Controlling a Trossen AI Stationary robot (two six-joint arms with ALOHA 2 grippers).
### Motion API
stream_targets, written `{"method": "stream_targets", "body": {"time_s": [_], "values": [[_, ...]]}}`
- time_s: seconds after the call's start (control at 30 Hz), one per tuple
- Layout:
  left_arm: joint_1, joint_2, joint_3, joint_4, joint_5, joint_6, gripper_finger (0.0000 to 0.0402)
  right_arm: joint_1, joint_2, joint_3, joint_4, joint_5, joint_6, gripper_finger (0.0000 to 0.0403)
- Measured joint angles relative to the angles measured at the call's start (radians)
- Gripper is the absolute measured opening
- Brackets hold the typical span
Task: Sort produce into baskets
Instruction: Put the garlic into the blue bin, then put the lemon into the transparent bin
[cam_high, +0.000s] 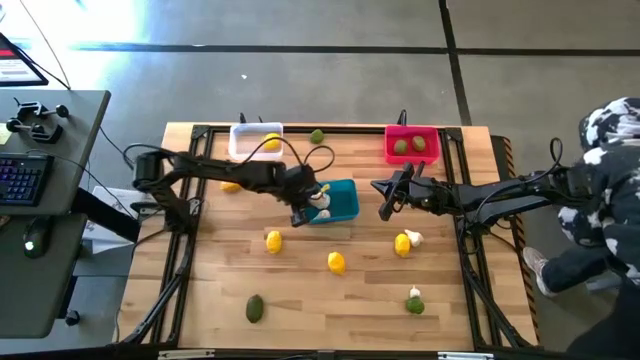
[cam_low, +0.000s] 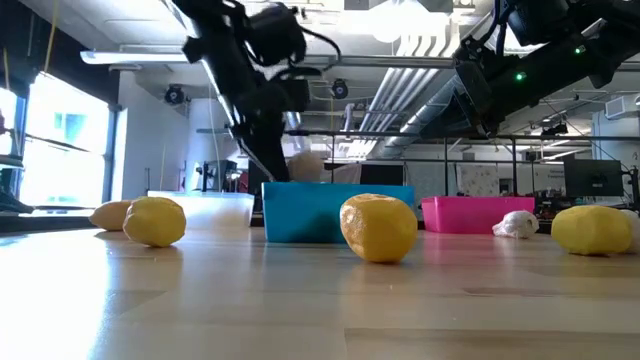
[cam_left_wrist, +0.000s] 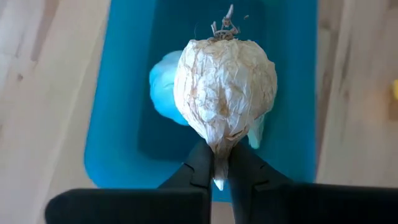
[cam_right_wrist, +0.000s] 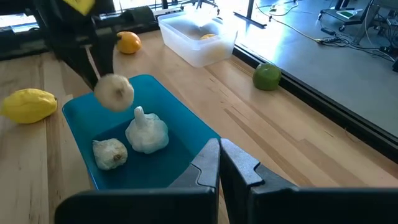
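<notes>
Left gripper (cam_left_wrist: 214, 171), jaws pinched on a garlic bulb (cam_left_wrist: 225, 87) by its tip, hangs over teal basket (cam_right_wrist: 74, 112), w/ 2 bulbs inside. Right gripper (cam_right_wrist: 219, 163) shut, empty, just beside it. White basket (cam_high: 243, 140): 1 lemon; pink basket (cam_high: 412, 131): 2 green fruits. Approx. 9 pcs left on worktop (cam_high: 340, 310).

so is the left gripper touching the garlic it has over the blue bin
Touching. In the left wrist view the left gripper is shut on the tapered end of the garlic, which hangs above the blue bin.
</notes>
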Motion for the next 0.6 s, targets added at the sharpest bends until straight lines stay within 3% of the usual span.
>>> {"method": "stream_targets", "body": {"time_s": [0.3, 0.47, 0.6], "values": [[-0.014, 0.043, 0.022, -0.004, -0.009, 0.048, 0.0072, 0.000, 0.000, 0.000, 0.000, 0.000, 0.004, 0.0000], [-0.042, 0.017, 0.017, 0.012, -0.115, 0.094, 0.0118, 0.000, 0.000, 0.000, 0.000, 0.000, 0.000, 0.0000], [-0.059, -0.006, -0.026, 0.113, -0.127, 0.109, 0.0140, 0.000, 0.000, 0.000, 0.005, 0.000, -0.011, 0.0000]]}}
